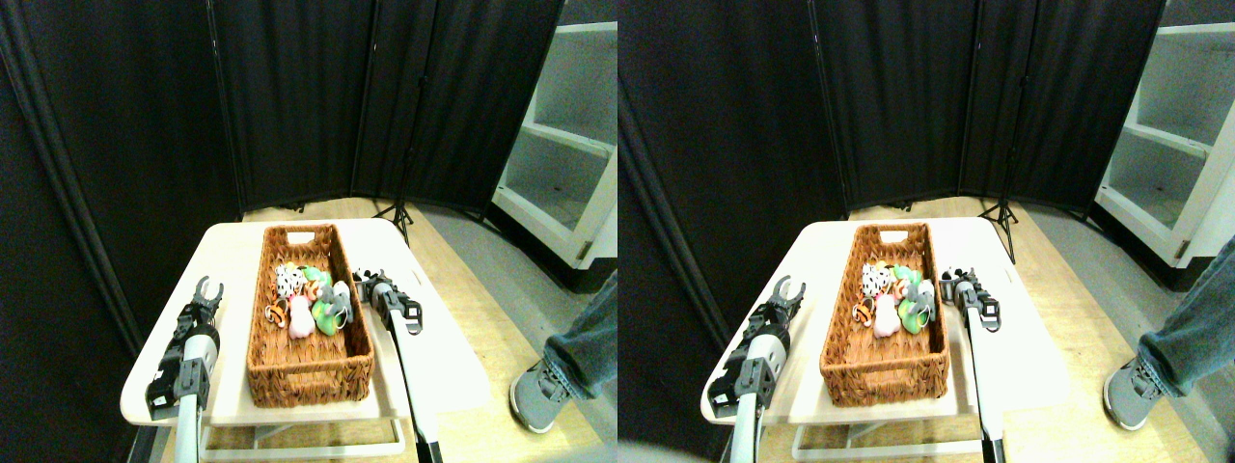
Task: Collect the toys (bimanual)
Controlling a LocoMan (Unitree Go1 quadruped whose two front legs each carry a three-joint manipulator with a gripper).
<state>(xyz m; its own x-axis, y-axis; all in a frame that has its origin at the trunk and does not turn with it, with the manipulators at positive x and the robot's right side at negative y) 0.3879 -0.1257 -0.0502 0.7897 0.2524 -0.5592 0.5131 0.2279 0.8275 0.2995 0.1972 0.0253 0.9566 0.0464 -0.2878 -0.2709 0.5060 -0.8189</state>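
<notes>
Several small soft toys lie bunched in the middle of the long brown wicker basket (309, 371): a white one with black spots (288, 280), a pink one (300, 316), a green one (328, 313), a grey one (341, 292) and an orange striped one (278, 313). My left gripper (208, 286) stands open over the table left of the basket, nothing between its fingers. My right gripper (366, 279) sits just outside the basket's right rim, close to the grey toy.
The basket rests on a pale table (434, 367). A person's leg and grey shoe (540, 395) stand on the floor at the right. A black tripod (400, 212) and dark screens are behind, white shelving (564, 174) at the right.
</notes>
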